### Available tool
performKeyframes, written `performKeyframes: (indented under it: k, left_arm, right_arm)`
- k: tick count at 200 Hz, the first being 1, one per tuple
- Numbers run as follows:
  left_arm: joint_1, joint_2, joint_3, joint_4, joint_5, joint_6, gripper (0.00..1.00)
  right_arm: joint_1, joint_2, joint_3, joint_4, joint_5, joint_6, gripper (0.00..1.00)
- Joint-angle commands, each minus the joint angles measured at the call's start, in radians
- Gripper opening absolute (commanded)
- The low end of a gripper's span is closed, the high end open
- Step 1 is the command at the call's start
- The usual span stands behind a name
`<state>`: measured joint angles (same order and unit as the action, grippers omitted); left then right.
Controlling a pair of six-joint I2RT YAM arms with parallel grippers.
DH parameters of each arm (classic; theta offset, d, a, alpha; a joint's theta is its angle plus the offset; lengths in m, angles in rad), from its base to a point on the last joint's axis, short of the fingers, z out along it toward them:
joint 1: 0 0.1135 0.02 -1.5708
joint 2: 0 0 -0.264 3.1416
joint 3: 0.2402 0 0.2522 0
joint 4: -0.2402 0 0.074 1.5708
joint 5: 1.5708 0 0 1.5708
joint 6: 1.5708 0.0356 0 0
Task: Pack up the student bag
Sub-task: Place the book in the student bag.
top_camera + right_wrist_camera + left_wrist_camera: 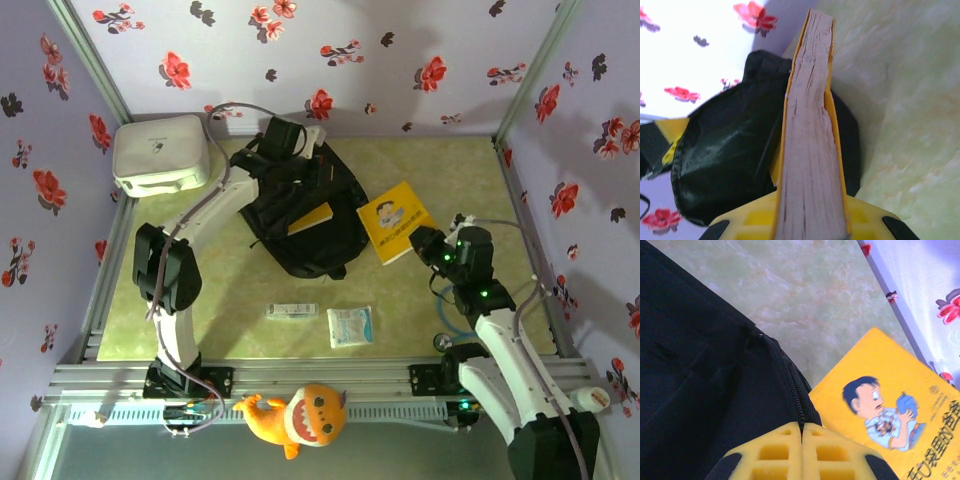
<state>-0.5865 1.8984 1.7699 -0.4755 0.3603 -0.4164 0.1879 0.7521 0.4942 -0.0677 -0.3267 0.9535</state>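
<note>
The bag (300,250) lies flat in the middle of the bench (450,170), its rounded end pointing toward the arm bases. A thin yellow slab (312,218) sits at the bag's middle; I cannot tell whether it lies on the fabric or is tucked into an opening.

The left hand (300,140) is at the bag's far end. In the left wrist view the left hand (801,432) has its yellow fingers (775,455) pressed together. The bag's zipper (790,385) runs straight into the seam between them. Whether a pull tab is pinched there I cannot tell. Black fabric (700,390) spreads to the left of the zipper.

The right hand (425,243) is just right of the bag, clamped on a yellow book (393,220) with a cartoon boy on its cover. That book sits beside the bag's right edge, one corner close to the fabric. In the right wrist view the book (810,125) stands on edge between the fingers of the right hand (810,210), page block facing the camera. The bag (725,150) is behind it, touching or nearly so.

A white box (160,152) stands left of the bag's far end. Nearer the arm bases than the bag lie a small carton (292,311) and a clear packet (350,326). They lie side by side, apart from each other and from the bag. An orange plush (298,415) lies nearer still, on the front rail.
</note>
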Motion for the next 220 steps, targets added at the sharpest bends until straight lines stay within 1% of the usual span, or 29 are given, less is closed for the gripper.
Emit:
performKeyframes:
  k: [1, 24, 42, 76, 110, 128, 159, 196, 220]
  left_arm:
    - [-0.007, -0.026, -0.008, 0.08, 0.064, -0.018, 0.0]
    - [-0.006, -0.028, -0.015, 0.11, 0.093, -0.03, 0.0]
    - [-0.006, -0.033, -0.016, 0.126, 0.109, -0.032, 0.0]
    - [-0.006, -0.05, 0.0, 0.16, 0.147, -0.049, 0.0]
    - [-0.006, -0.074, 0.0, 0.208, 0.19, -0.064, 0.0]
    - [-0.006, -0.088, -0.01, 0.236, 0.209, -0.073, 0.0]
    - [-0.007, -0.109, -0.026, 0.27, 0.226, -0.08, 0.0]
    - [-0.006, -0.115, -0.049, 0.289, 0.226, -0.078, 0.0]
    - [-0.007, -0.114, -0.067, 0.302, 0.226, -0.085, 0.0]
  right_arm:
    - [0.076, -0.003, -0.005, 0.13, -0.023, 0.018, 0.08]
    - [0.146, 0.026, -0.034, 0.211, -0.009, 0.063, 0.08]
    - [0.178, 0.062, -0.039, 0.287, 0.011, 0.117, 0.08]
    - [0.21, 0.168, -0.008, 0.38, 0.062, 0.187, 0.08]
    - [0.231, 0.28, 0.011, 0.499, 0.061, 0.248, 0.08]
    - [0.257, 0.323, 0.043, 0.505, 0.071, 0.24, 0.07]
    - [0.306, 0.383, 0.101, 0.455, 0.123, 0.211, 0.07]
    - [0.338, 0.486, 0.136, 0.471, 0.156, 0.232, 0.07]
    - [0.357, 0.58, 0.178, 0.482, 0.189, 0.243, 0.07]
